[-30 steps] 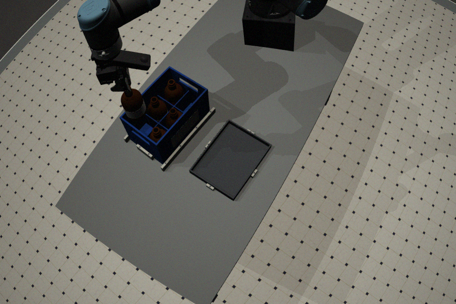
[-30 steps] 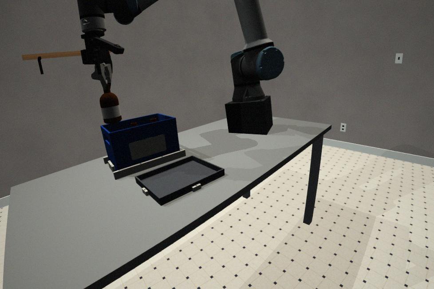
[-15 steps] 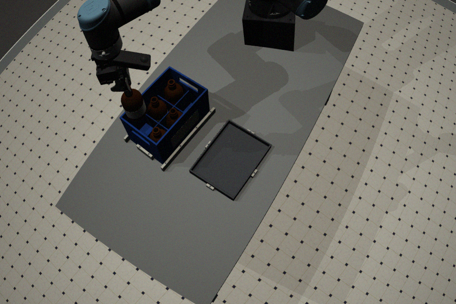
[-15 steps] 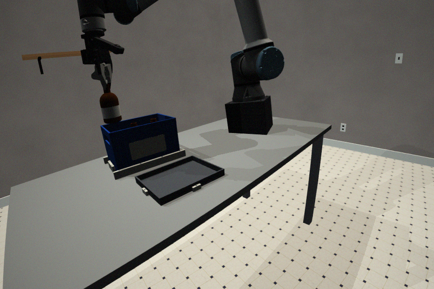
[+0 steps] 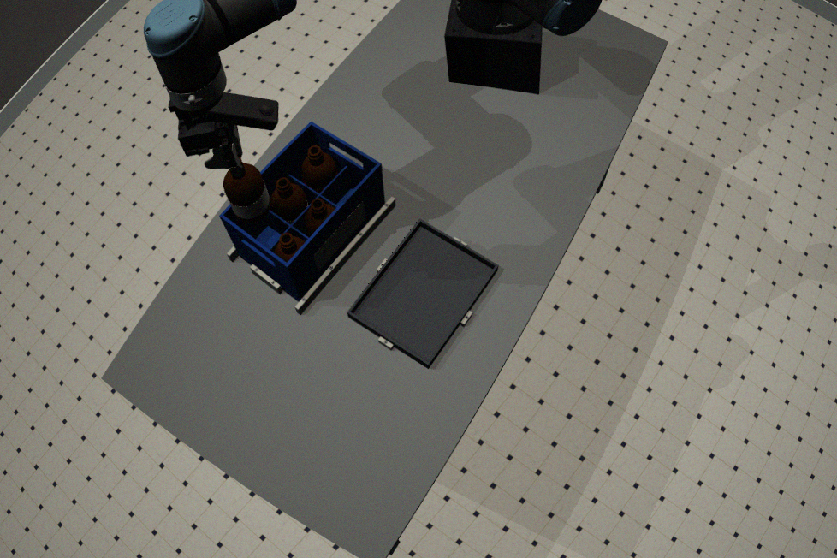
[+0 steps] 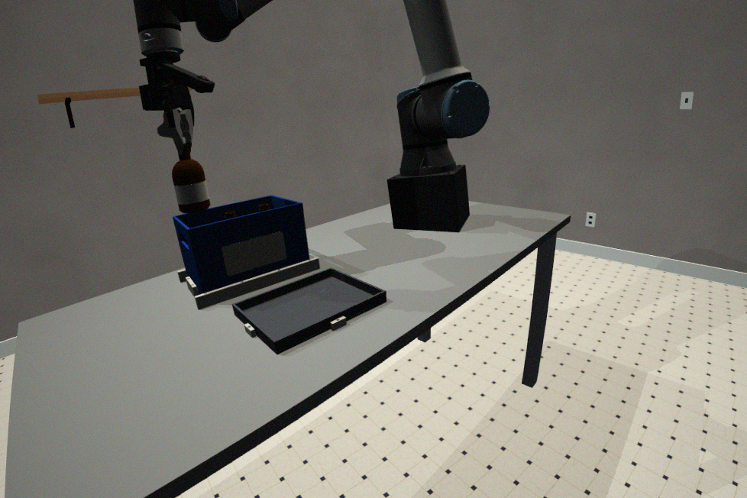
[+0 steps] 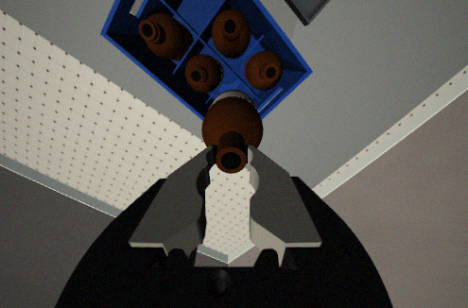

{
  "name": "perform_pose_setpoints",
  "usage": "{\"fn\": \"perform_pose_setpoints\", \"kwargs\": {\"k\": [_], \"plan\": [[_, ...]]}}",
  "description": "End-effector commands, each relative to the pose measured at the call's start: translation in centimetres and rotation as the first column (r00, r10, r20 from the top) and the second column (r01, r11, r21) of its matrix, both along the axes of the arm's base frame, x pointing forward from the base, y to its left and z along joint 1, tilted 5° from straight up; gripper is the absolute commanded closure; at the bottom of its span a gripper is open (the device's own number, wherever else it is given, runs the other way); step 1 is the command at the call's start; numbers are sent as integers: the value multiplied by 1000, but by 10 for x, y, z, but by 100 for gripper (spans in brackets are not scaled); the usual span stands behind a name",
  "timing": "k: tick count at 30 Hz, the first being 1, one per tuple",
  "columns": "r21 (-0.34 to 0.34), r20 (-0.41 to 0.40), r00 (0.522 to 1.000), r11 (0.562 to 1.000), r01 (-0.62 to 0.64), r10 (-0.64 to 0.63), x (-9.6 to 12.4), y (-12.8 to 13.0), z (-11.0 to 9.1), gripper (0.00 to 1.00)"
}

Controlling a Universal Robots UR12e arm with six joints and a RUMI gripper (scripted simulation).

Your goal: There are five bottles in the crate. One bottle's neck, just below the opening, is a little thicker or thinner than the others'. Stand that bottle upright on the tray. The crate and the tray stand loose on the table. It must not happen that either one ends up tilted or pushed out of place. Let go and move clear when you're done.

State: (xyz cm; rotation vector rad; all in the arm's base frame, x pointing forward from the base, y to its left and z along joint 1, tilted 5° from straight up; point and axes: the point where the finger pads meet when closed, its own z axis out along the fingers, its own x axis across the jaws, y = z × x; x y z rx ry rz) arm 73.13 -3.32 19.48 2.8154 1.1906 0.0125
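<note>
One brown glass bottle with a white label band [image 5: 243,187] [image 6: 190,182] [image 7: 232,123] is out of the blue plastic crate [image 5: 368,176] [image 6: 203,252] [image 7: 302,71], its base above the crate's rim; the other four brown bottles are inside. The grey, black-rimmed rectangular tray [image 5: 389,337] [image 6: 310,337] [image 7: 307,22] has no bottle on it. The lift seems done, then; the carry, the upright placing and the release are left. Whether the raised bottle is the one with the odd neck cannot be told by eye, so the choice may need checking by the grip. The black and grey two-jaw pincer [image 5: 235,168] [image 6: 185,147] [image 7: 231,145] is pinching this bottle by its neck, one finger on each side. In the wrist view the bottle's mouth sits between the fingertips, its body reaching toward twelve o'clock; in the exterior view it hangs at six o'clock below the pincer, nearly upright. From the bottle, the tray lies toward four o'clock in the top view, beyond the crate.
</note>
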Motion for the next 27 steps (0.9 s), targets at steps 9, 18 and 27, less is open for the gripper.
{"fn": "perform_pose_setpoints", "kwargs": {"k": [9,18,27], "plan": [[-2,3,1000,1000,-1,1,-3,8,1,100],[-2,3,1000,1000,-1,1,-6,14,1,100],[-2,3,1000,1000,-1,1,-10,24,-1,100]]}}
